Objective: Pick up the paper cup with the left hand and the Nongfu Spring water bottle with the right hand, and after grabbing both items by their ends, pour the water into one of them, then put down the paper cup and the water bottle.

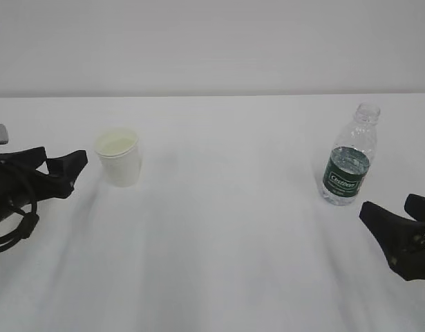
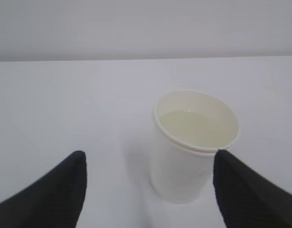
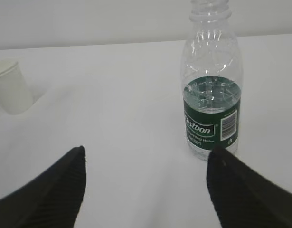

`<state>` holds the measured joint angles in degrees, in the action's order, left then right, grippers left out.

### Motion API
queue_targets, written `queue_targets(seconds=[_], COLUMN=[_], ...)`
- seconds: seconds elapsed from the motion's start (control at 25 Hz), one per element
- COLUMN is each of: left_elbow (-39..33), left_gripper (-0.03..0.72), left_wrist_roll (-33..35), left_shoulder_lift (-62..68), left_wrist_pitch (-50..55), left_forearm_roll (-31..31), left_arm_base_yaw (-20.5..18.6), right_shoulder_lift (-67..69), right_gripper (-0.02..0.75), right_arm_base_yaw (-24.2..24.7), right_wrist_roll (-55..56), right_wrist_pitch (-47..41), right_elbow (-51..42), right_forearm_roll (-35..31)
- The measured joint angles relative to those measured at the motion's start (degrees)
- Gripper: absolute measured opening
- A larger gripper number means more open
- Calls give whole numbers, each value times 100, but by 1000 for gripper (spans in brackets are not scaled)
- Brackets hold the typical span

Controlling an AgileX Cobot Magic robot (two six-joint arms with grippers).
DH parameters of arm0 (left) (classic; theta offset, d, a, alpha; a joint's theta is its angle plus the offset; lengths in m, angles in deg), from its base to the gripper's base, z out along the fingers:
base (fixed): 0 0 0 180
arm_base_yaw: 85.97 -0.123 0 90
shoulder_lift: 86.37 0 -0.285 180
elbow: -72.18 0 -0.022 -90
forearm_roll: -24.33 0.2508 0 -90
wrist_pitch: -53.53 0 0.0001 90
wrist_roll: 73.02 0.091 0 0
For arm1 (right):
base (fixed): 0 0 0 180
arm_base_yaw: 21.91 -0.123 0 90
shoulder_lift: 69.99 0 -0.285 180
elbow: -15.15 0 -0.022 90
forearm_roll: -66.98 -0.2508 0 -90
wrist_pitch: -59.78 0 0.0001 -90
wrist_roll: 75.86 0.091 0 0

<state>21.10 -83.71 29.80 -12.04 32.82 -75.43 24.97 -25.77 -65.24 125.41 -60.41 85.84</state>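
Note:
The paper cup (image 1: 119, 158) stands upright on the left of the white table, its pale yellowish inside showing. My left gripper (image 1: 60, 159) hovers just left of it, open, with a small gap to the cup. In the left wrist view the cup (image 2: 193, 152) stands ahead of the left gripper (image 2: 150, 156), nearer the right finger (image 2: 240, 190). The capless water bottle (image 1: 347, 162) stands upright at the right, with water up to its green label. My right gripper (image 1: 390, 206) is open, low and in front of it. In the right wrist view the bottle (image 3: 212, 109) stands beyond the right gripper (image 3: 146, 151).
The white table (image 1: 226, 228) runs back to a pale wall. The right wrist view also catches the cup (image 3: 10, 88) far off at the left. Nothing else stands on the table.

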Motion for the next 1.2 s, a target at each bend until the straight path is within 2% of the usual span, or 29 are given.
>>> queue_targets(seconds=[0.24,0.48,0.92,1.04,1.2], left_elbow=[-244,-378,-418,-430,-430], left_gripper=[592,591,588,588,587], left_wrist_roll=[-374,-415,-420,-420,-429], left_shoulder_lift=[-514,-1197,-2826,-3293,-3858], left_wrist_pitch=[13,232,1831,2235,2752], left_forearm_roll=[-49,-65,-186,-381,-495], left_arm_base_yaw=[0,0,0,0,0], right_shoulder_lift=[-272,-496,-849,-1091,-1587], right_gripper=[592,592,592,592,592], right_arm_base_yaw=[0,0,0,0,0], right_wrist_roll=[117,194,574,595,614], right_wrist_pitch=[0,0,-10,-344,-1255], right_elbow=[0,0,523,775,1173], right_forearm_roll=[-44,-280,-375,-375,-325])
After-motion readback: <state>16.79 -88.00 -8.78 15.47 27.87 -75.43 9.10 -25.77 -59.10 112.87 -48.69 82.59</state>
